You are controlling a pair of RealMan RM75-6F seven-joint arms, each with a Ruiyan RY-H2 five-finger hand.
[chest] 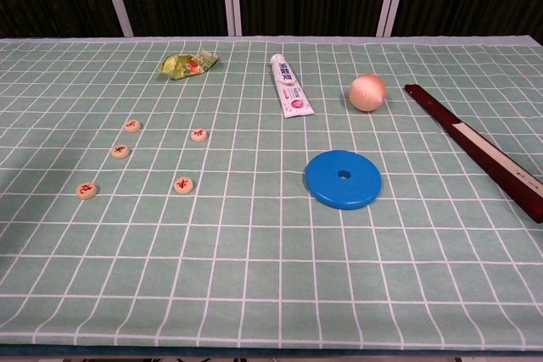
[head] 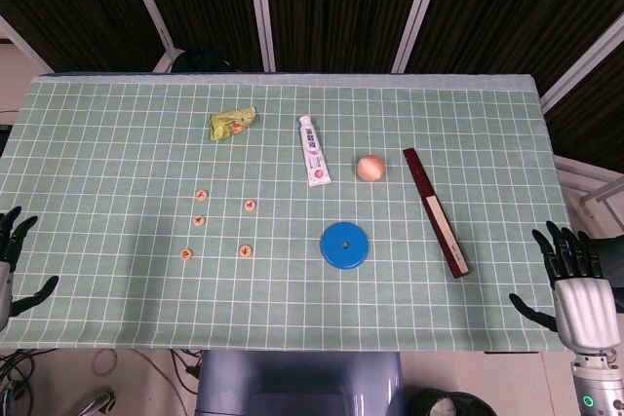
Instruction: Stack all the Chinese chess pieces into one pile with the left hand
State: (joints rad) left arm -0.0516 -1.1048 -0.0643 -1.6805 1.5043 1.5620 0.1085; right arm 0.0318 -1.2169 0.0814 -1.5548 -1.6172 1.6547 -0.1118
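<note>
- Left hand (head: 10, 265) hung off the table's left edge, far left of the blue disc (head: 345, 245), fingers spread, nothing in them.
- Five chess pieces lay flat and apart, none stacked, all left of the blue disc: nearest-left piece (chest: 86, 190), mid-left piece (chest: 120, 151), far-left piece (chest: 131, 125), near piece (chest: 183, 184), far piece (chest: 198, 134).
- Green snack packet (chest: 188, 64) sat far-left of the disc.
- Toothpaste tube (chest: 290, 85) lay beyond the disc, slightly left.
- Peach-coloured ball (chest: 367, 91) sat beyond the disc, slightly right.
- Dark red folded fan (chest: 475, 147) lay right of the disc, angled.
- Right hand (head: 575, 284) hung off the table's right edge, far right of the disc, fingers spread, empty.
</note>
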